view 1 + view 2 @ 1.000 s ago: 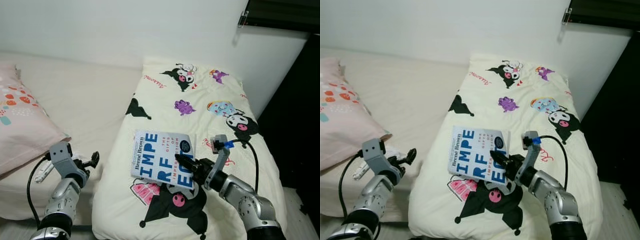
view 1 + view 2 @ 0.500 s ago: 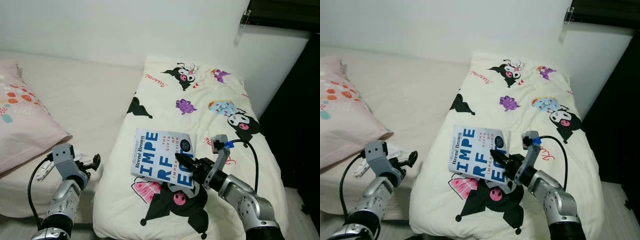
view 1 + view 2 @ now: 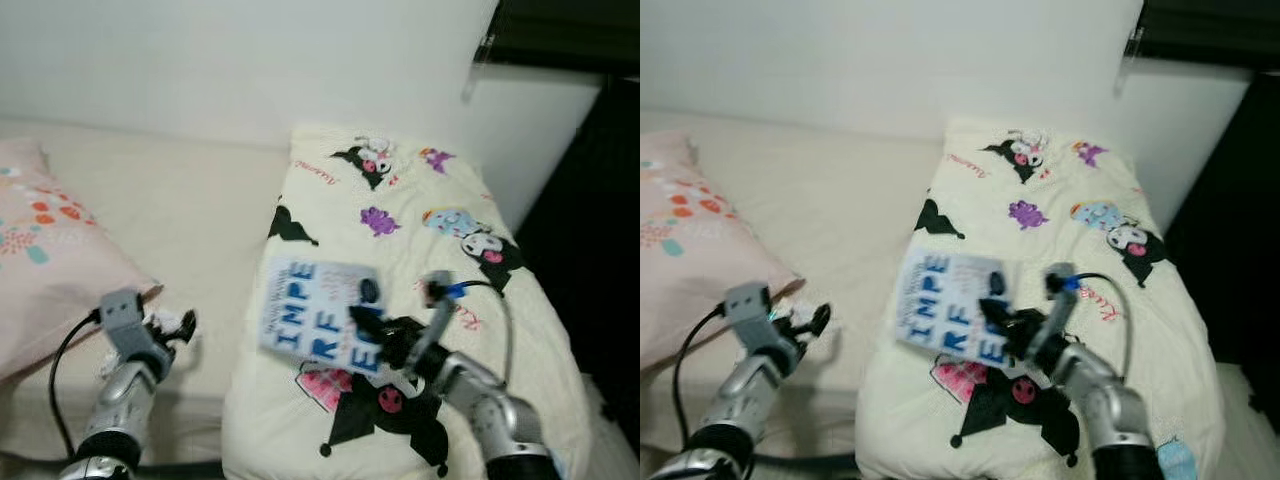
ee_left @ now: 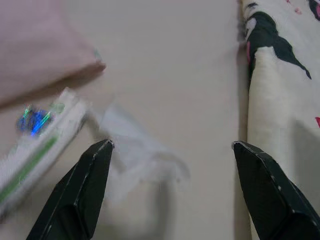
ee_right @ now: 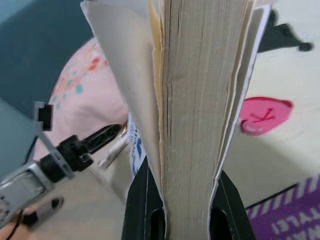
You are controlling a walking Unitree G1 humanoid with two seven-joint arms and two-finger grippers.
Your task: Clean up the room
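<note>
Blue-and-white book (image 3: 322, 327) – held up over the cartoon blanket (image 3: 420, 215) | my right gripper (image 3: 372, 327) pinches its bottom edge – floppy, may droop | left gripper (image 4: 170, 187) wide, empty, over the bed (image 3: 180, 215).

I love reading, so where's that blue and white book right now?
The book is held up in the right tool, above the cartoon-print blanket, right of the pink pillow.

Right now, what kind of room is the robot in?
Most likely a bedroom. There is a bed with a pink pillow on it, and a cream cartoon-print duvet folded alongside. The right tool holds a book above the duvet.
</note>
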